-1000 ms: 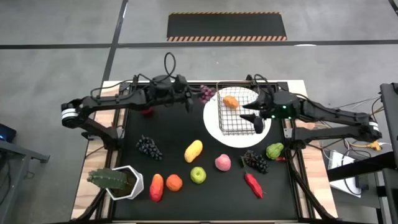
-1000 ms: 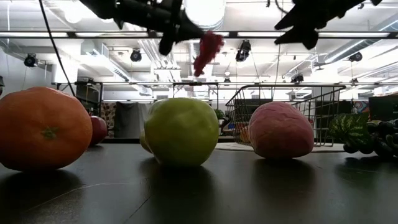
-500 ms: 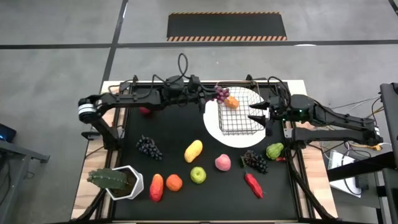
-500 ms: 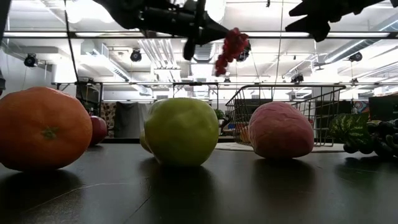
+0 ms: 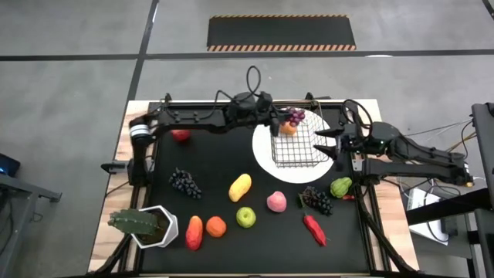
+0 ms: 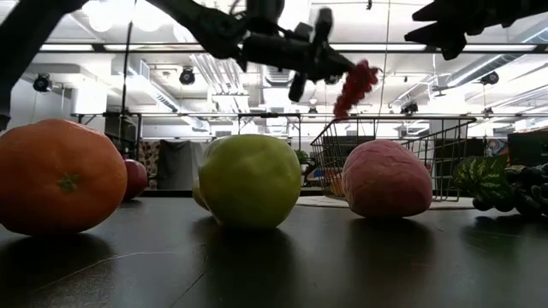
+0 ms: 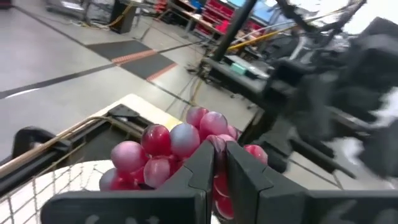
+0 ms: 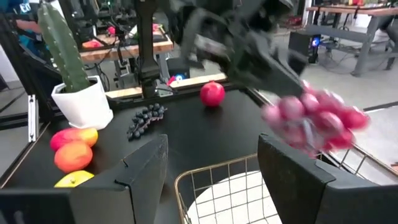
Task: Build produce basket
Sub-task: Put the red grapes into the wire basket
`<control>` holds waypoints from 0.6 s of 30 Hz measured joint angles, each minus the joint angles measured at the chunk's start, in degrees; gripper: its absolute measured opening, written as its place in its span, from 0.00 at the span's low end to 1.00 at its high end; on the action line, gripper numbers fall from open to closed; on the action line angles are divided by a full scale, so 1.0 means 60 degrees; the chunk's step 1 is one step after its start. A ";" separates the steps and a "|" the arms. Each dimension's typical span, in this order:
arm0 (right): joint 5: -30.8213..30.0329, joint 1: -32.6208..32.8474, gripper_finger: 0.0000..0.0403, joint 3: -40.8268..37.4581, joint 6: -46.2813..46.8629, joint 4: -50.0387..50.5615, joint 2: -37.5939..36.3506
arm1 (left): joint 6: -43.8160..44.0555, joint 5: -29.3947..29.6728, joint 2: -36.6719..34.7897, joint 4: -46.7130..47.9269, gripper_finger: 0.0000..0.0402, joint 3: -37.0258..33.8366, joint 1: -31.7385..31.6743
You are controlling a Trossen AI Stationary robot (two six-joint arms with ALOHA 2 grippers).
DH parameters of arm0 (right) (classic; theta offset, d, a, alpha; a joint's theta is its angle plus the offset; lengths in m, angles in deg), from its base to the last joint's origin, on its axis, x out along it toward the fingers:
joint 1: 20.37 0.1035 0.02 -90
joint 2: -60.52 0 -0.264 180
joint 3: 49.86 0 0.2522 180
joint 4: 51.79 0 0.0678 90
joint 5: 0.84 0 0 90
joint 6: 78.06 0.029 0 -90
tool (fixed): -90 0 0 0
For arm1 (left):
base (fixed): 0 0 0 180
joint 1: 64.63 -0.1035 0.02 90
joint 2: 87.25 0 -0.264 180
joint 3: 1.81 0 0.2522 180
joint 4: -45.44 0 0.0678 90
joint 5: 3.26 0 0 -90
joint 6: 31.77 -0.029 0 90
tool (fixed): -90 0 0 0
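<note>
My left gripper (image 5: 279,120) reaches across from the table's left and is shut on a bunch of red-purple grapes (image 5: 295,117). The bunch is in the air over the far left corner of the wire basket (image 5: 299,147). The basket stands on a round white plate (image 5: 266,158) and holds an orange fruit (image 5: 287,128). My right gripper (image 5: 328,143) is open beside the basket's right side and touches nothing. In the low view the grapes (image 6: 355,85) hang off the left gripper (image 6: 324,62), above the basket (image 6: 385,154). The right wrist view shows the grapes (image 8: 317,118) above the basket rim (image 8: 214,171). My left gripper pinches the grape bunch between its two shut fingers (image 7: 205,165), with grapes (image 7: 168,146) bulging around the fingertips. The fingers come nearly level from the table's left, slanting slightly down. The bunch is lifted clear and hangs below and beyond the fingertips (image 6: 353,90).
On the black mat lie a red apple (image 5: 181,136), two bunches of dark grapes (image 5: 184,182) (image 5: 316,199), a yellow mango (image 5: 240,186), a green apple (image 5: 245,217), a pink peach (image 5: 276,201), a green pepper (image 5: 340,187), red peppers (image 5: 314,228) (image 5: 194,232) and an orange (image 5: 216,226). A potted cactus (image 5: 147,225) stands near left.
My left gripper has carried the grapes toward the table's right, from left of the plate to above the basket's far left corner, staying shut on them. My right gripper has drawn back from over the basket toward the table's right edge, still open.
</note>
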 joint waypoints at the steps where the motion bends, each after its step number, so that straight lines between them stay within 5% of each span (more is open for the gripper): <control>1: -0.0001 0.0000 0.58 -0.0046 0.0000 0.0004 -0.0080 | 0.0004 0.0166 0.0213 0.0021 0.04 0.0155 0.0000; 10: -0.0001 0.0000 0.58 -0.0175 0.0000 -0.0003 -0.0533 | 0.0999 0.1012 0.1618 -0.0043 0.04 0.1284 -0.0035; 18: 0.0000 0.0000 0.58 -0.0193 0.0028 0.0096 -0.0561 | 0.2907 0.2270 0.1927 0.0019 0.04 0.1141 -0.0084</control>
